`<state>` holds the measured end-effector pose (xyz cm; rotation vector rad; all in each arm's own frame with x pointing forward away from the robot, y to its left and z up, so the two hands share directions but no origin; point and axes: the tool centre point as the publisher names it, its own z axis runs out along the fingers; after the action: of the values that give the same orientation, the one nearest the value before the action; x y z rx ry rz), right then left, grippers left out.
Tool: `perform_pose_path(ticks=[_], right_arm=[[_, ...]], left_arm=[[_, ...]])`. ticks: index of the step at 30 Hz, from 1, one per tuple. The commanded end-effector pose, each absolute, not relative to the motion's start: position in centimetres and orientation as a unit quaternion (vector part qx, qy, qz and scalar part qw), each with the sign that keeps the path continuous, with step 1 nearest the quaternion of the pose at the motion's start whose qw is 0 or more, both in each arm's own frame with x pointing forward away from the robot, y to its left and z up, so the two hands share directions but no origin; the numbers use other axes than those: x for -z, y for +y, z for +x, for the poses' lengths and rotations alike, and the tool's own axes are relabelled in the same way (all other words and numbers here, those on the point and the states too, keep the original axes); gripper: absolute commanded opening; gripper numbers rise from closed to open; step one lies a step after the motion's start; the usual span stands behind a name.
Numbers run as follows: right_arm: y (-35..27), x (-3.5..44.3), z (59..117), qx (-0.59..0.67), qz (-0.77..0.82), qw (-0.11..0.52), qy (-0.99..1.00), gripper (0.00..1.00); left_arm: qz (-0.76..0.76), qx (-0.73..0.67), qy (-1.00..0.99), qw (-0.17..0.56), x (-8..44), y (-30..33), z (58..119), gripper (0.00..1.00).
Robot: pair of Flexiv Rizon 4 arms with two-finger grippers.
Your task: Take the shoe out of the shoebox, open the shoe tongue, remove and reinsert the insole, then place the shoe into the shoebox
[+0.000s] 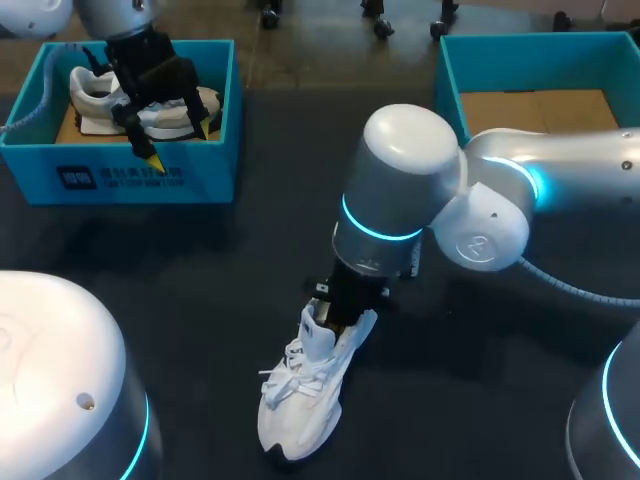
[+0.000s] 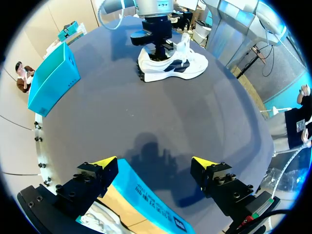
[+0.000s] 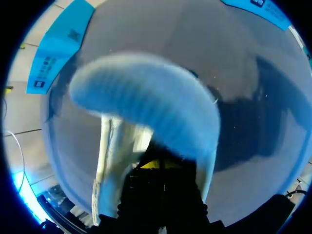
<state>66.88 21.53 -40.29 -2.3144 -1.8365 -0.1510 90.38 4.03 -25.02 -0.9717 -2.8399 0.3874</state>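
Note:
A white shoe [image 1: 300, 400] lies on the dark table near the front middle, toe toward me, laces loose; in the left wrist view the shoe [image 2: 170, 66] shows dark side stripes. My right gripper [image 1: 335, 318] stands over its heel opening, shut, tips down inside the shoe [image 3: 146, 102]; what they pinch is hidden. The same right gripper [image 3: 158, 165] shows only a sliver of yellow. The blue shoebox [image 1: 120, 175] sits at the back left with a second white shoe [image 1: 100, 90] in it. My left gripper [image 1: 178, 142] hangs open above that box's front wall [image 2: 146, 195], holding nothing.
Another blue box [image 1: 500, 60] with a bare cardboard floor stands at the back right, also seen as the blue box [image 2: 51, 78] from the left wrist. My right arm [image 1: 420, 190] crosses the table's middle above the shoe.

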Motion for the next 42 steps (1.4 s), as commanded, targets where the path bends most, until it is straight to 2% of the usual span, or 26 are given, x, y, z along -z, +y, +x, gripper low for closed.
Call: perform_pose_path(ticks=[1,8,18,32,42], right_arm=[[23.1,41.2,65.9,0.037,-0.839,0.071,-0.538,0.00],[20.5,38.3,66.9,0.058,-0.852,0.007,-0.521,0.00],[18.3,37.8,69.5,0.075,-0.843,-0.013,-0.533,0.00],[21.7,42.3,69.4,0.074,-0.823,0.049,-0.561,0.00],[22.6,41.5,67.0,0.052,-0.833,0.058,-0.548,0.00]], left_arm=[[-0.321,-0.126,-0.937,0.058,25.0,4.1,90.4,1.00],[-0.321,-0.126,-0.937,0.058,25.0,4.1,90.4,1.00],[-0.321,-0.126,-0.937,0.058,25.0,4.1,90.4,1.00],[-0.321,-0.126,-0.937,0.058,25.0,4.1,90.4,1.00],[-0.321,-0.126,-0.937,0.058,25.0,4.1,90.4,1.00]])
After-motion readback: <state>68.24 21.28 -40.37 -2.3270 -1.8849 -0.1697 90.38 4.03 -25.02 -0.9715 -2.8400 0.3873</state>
